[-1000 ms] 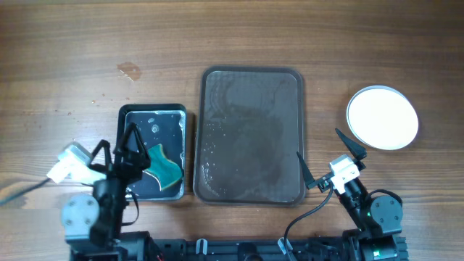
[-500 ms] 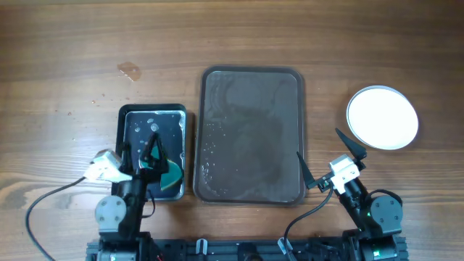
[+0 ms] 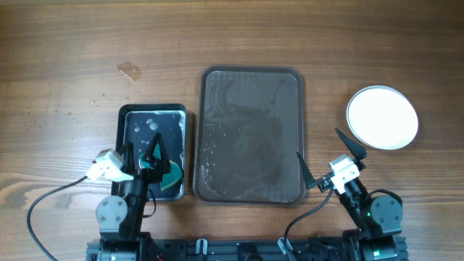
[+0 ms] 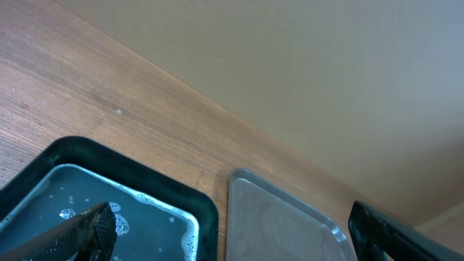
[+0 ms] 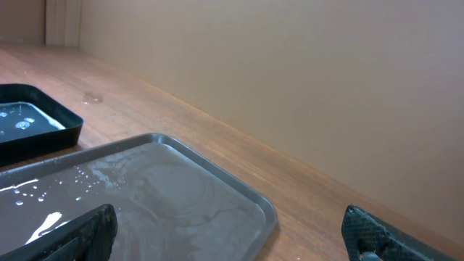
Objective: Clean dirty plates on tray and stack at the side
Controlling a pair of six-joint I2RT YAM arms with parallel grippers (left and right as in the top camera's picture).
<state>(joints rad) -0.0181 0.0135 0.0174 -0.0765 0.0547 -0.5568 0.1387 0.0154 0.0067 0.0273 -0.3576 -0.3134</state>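
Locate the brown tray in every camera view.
Overhead: tray at the centre.
Left wrist: the tray's far corner at the bottom, right of middle.
Right wrist: tray fills the lower left.
Shared landmark: black container, just left of the tray in all three.

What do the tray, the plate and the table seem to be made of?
The tray: likely plastic, dark brown, smooth; its wet surface shines and holds droplets. The plate: white and glossy, ceramic or melamine, the look leaves it open. The table: wood or wood-look laminate, matte, with visible grain.
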